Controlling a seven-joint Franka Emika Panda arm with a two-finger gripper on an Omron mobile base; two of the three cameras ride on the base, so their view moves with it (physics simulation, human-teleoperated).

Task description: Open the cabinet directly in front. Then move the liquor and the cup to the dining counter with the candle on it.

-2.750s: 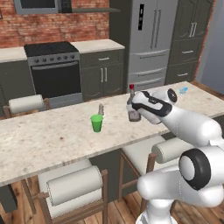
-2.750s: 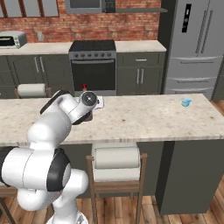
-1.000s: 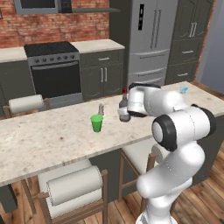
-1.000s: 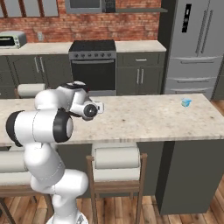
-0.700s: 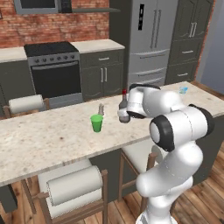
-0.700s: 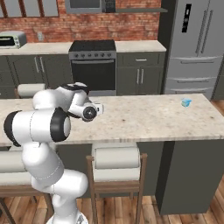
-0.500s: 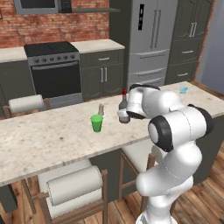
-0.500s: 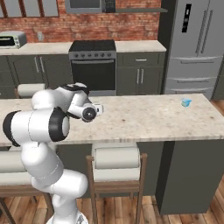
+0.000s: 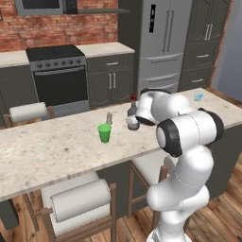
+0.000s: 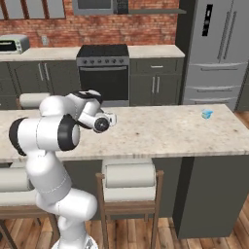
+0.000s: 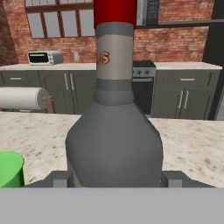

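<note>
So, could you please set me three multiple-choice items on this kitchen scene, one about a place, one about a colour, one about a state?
1. Where does the cup stand?
A. on the dining counter
B. on the stove
C. on a stool

2. What colour is the cap of the liquor?
A. blue
B. red
C. green

3. How is the liquor posed between the fingers of the gripper?
A. lying flat
B. upside down
C. upright

Answers: 1 A, it sits on the speckled top; 2 B, the hand view shows a red cap; 3 C, neck and cap point up.

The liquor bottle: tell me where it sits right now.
The liquor bottle is held upright above the dining counter between the gripper's fingers; in the left base view, it is right of the green cup.
</note>
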